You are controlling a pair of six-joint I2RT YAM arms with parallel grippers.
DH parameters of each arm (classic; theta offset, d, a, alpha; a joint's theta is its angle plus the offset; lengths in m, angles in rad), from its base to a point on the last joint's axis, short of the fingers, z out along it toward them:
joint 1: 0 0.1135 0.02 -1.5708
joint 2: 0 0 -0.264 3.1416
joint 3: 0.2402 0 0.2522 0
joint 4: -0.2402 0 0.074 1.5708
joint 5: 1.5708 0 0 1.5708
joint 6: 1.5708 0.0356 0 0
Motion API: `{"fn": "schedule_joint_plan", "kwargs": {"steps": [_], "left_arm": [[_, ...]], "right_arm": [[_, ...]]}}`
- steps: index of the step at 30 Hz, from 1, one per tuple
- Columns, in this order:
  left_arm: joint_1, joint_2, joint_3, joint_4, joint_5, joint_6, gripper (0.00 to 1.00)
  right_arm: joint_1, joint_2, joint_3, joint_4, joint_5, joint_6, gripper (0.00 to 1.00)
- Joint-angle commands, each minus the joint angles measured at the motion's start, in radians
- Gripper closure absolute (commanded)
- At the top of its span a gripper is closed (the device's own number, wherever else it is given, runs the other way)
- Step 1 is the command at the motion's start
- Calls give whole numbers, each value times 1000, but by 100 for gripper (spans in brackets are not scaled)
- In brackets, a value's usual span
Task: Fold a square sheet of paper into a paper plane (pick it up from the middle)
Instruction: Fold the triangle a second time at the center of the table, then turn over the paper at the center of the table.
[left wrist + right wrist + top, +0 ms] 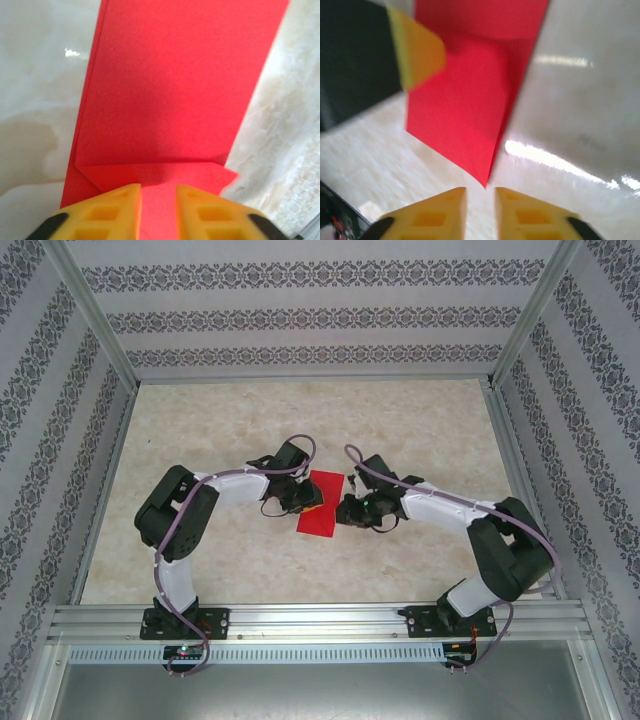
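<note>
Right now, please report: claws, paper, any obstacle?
Left claw open over folded red paper. Right claw open, paper corner just ahead. Paper lies on table. No obstacle seen.

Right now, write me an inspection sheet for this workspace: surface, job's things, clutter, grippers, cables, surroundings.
Surface: pale marbled table top, glossy, with light glare.
Job's things: red paper, folded into a long rectangle, lying between the two wrists; folded flap edge at the middle under the left gripper.
Clutter: nothing seen.
Grippers: left gripper has its jaws apart over the paper's middle; right gripper has its jaws apart, with a paper corner just ahead of its tips.
Cables: purple cables run along both arms and loop at the wrists.
Surroundings: patterned walls; aluminium frame at the near edge.
</note>
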Motion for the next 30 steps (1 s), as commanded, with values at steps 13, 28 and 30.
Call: {"fn": "schedule_joint_plan", "kwargs": {"steps": [13,28,30], "left_arm": [[68,-219,-134,65,-19,-40,45],[78,-97,-194,262,121,-79,47],[78,-88,-192,268,125,-77,49]], "right_arm": [[-131,169,150,123,-90,-84,58],[-116,325,189,156,-227,-132,75],[-116,329,190,152,-227,-135,81]]}}
